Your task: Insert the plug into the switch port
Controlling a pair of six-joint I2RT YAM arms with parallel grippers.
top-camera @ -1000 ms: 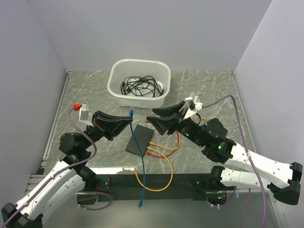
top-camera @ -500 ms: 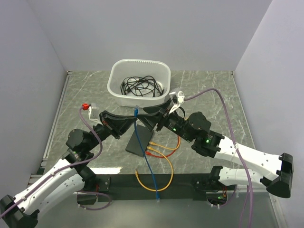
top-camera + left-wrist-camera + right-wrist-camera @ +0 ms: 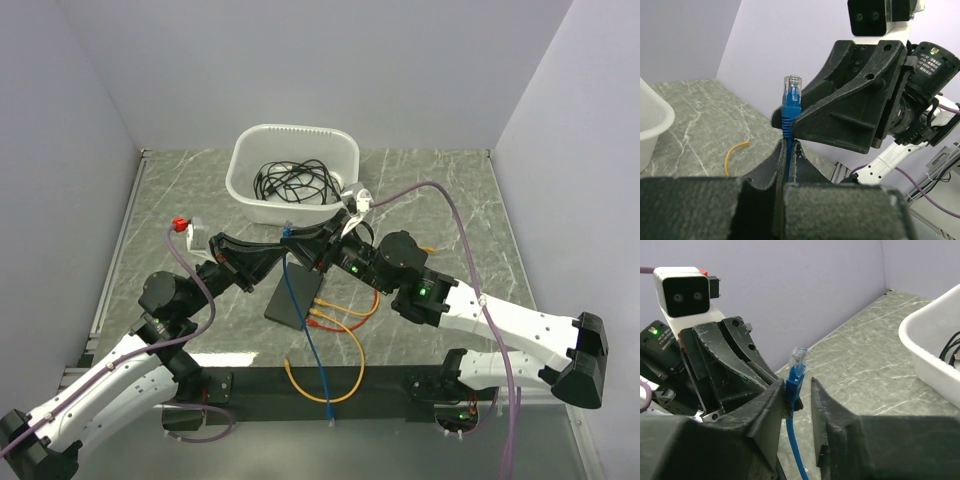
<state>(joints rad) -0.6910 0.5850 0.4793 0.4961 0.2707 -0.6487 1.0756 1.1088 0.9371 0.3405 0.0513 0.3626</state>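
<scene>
On a grey marbled desk point(image 3: 440, 190) walled in by pale lilac panels, two white and black robot arms reach in from the near edge and meet in the middle. The left arm point(image 3: 120, 370) comes from the lower left and the right arm point(image 3: 500, 320) from the lower right. Beyond them, near the back of the desk, stands a white plastic tub point(image 3: 240, 170) holding a tangle of black cables point(image 3: 295, 183).

The switch point(image 3: 290, 295), a flat black box, lies on the desk between the arms, nearer than the tub and just below the raised pincers. Orange cables point(image 3: 345, 345) loop away from its near right side.

The left pincer point(image 3: 788, 145) is closed on a blue cable point(image 3: 310, 340), pinching it just beneath the plug. From there the cable hangs down across the switch toward the near edge.

The right pincer point(image 3: 797, 384) faces the left one tip to tip. Its jaws stand apart on either side of the plug and are not clamped on it.

The plug point(image 3: 792, 95), clear-tipped with a blue boot, points upward, held in the air above the far end of the switch and not in any port.
</scene>
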